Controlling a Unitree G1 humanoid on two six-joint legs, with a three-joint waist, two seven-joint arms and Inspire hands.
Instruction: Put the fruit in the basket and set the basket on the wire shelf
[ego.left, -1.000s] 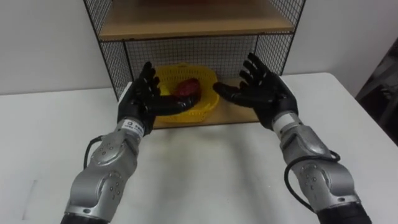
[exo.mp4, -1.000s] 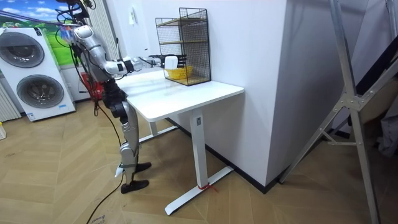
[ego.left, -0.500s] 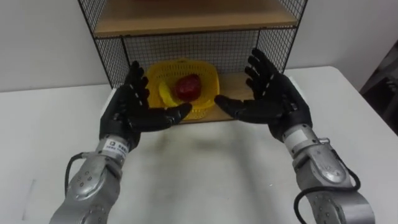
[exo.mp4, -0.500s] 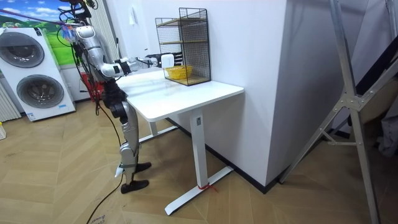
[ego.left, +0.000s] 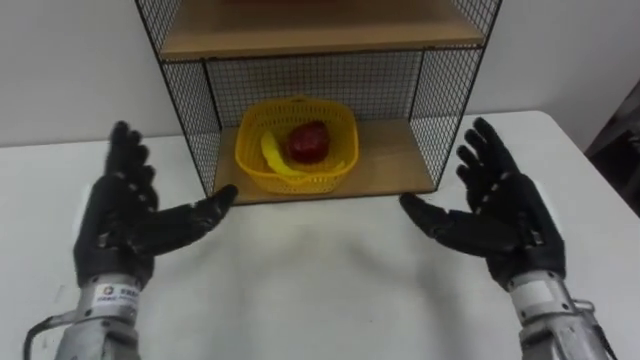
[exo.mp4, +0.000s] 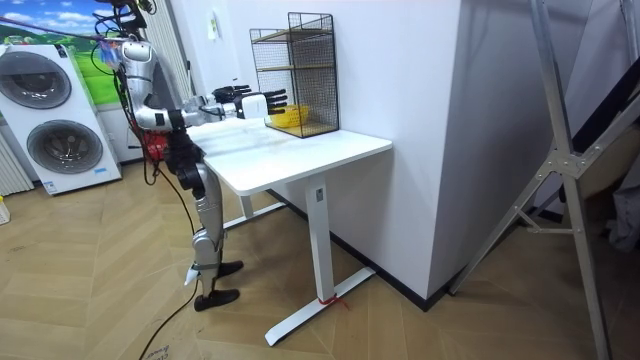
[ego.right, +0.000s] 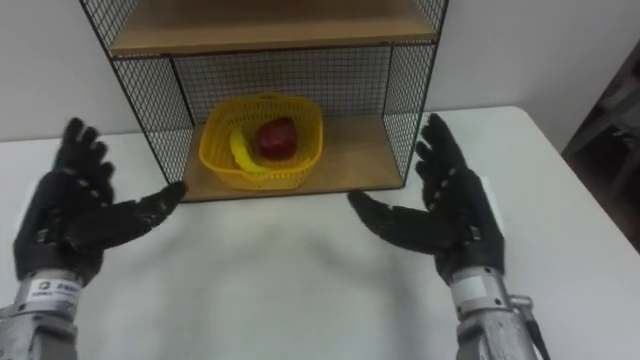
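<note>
A yellow basket (ego.left: 296, 145) (ego.right: 262, 140) (exo.mp4: 288, 116) stands on the bottom wooden board of the wire shelf (ego.left: 300, 40) (ego.right: 260, 35) (exo.mp4: 294, 70). Inside it lie a red apple (ego.left: 309, 141) (ego.right: 276, 136) and a yellow banana (ego.left: 274, 158) (ego.right: 240, 152). My left hand (ego.left: 130, 218) (ego.right: 70, 218) is open above the white table (ego.left: 300, 290), left of the shelf front and apart from the basket. My right hand (ego.left: 500, 220) (ego.right: 450, 215) is open too, in front of the shelf's right side. Both palms face inward and hold nothing.
The shelf has mesh side walls and an upper wooden board (ego.left: 315, 30) above the basket. In the room view I stand at the table's end, arms stretched toward the shelf; two washing machines (exo.mp4: 45, 115) stand behind me.
Both hands have drawn back from the basket and spread apart to the sides. The basket with the fruit stays on the shelf board.
</note>
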